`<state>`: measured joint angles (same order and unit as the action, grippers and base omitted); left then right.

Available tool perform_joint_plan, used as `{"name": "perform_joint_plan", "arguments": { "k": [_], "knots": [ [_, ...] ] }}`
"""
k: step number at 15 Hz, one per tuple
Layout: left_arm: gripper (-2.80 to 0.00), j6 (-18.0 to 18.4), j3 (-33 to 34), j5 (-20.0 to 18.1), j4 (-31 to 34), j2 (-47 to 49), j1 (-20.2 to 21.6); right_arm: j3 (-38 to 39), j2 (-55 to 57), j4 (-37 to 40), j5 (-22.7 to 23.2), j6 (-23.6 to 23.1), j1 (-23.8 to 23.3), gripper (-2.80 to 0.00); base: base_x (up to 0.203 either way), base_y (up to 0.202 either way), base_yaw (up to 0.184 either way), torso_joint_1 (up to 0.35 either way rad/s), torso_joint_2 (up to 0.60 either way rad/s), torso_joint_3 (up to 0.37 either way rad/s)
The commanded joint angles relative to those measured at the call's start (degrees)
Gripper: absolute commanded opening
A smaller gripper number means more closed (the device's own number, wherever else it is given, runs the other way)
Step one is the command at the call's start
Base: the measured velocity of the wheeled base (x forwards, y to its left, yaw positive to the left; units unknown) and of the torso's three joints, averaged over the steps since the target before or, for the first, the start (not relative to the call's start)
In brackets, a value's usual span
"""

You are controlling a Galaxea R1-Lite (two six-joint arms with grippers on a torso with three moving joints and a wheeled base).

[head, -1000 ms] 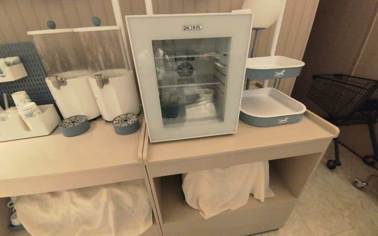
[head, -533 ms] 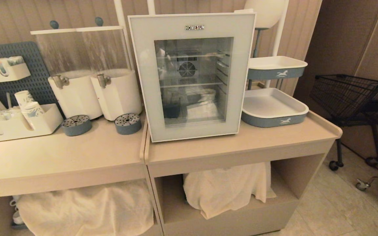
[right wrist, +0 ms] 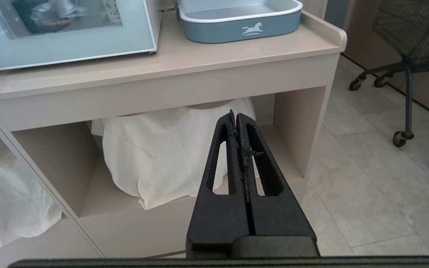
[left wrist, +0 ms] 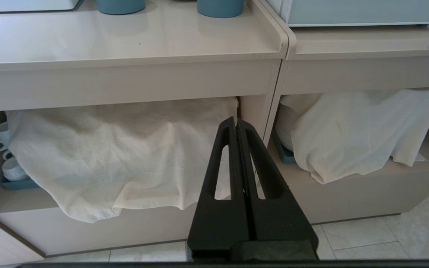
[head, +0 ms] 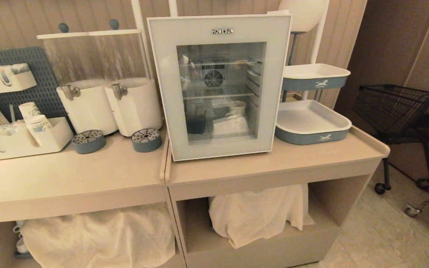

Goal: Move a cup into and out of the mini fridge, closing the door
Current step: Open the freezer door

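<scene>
The boxy white mini fridge [head: 220, 85] stands on the smooth beige counter [head: 274, 163], its pale blue-grey framed glass door [head: 214, 147] closed; a tall white paper cup [head: 28, 110] sits in the white organiser [head: 21, 143] far left. The black left gripper [left wrist: 237, 124] and right gripper [right wrist: 235, 119], both clenched and empty, hang before draped cream cloths [left wrist: 117, 156].

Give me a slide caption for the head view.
Closed mini fridge on the counter, dispensers to its left, trays to its right.
</scene>
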<state>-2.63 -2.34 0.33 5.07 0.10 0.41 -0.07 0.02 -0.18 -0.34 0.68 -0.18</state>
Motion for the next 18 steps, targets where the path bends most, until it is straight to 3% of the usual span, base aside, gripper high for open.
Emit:
{"name": "perform_joint_plan", "arguments": {
  "k": [1,9,18],
  "knots": [
    [-2.8,0.0,0.0,0.0,0.0,0.0,0.0,0.0,0.0,-0.1,0.0,0.0,0.0,-2.8,0.0,0.0,0.0,0.0,0.0,0.0],
    [-2.8,0.0,0.0,0.0,0.0,0.0,0.0,0.0,0.0,-0.2,0.0,-0.2,0.0,-2.8,0.001,-0.007,0.065,0.001,0.0,0.002],
    [-2.8,0.0,0.0,0.0,0.0,0.0,0.0,0.0,0.1,-0.2,0.0,-0.1,0.0,-2.8,0.0,0.0,0.0,0.0,0.0,0.0]
  ]
}}
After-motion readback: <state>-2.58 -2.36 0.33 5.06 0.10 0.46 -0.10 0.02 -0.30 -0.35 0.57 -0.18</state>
